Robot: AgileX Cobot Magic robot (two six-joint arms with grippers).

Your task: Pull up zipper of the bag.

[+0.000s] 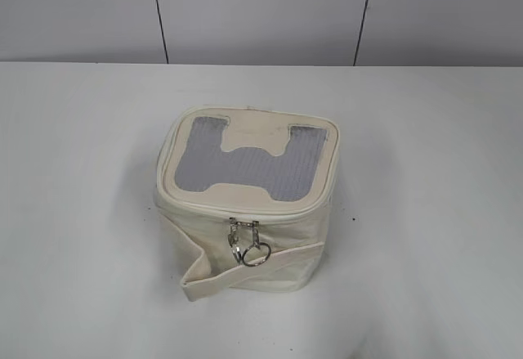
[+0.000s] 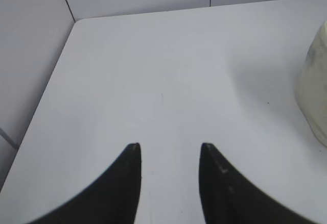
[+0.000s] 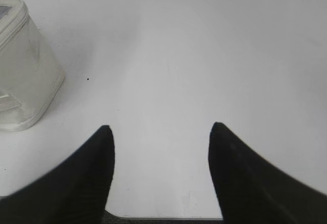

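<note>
The zipper (image 1: 245,214) runs round the top rim of the bag (image 1: 245,212), and its small silver pull tabs and ring hang together at the middle of the near face, just below the rim. The bag is a small boxy cream thing standing upright near the middle of the table (image 1: 425,212), its top a cream panel with an H-shaped grey mesh patch; a flat cream strap (image 1: 204,269) folds out from its near left corner onto the surface. The table is plain white and matte, with a few tiny dark specks to the right of the bag. Behind its far edge rises a pale grey wall (image 1: 261,11) split by thin dark seams. The left gripper (image 2: 170,147) hovers over bare table to the left of the bag, fingers moderately apart and empty. The right gripper (image 3: 161,128) hangs over the table to the right of the bag, fingers spread wide, holding nothing.
</note>
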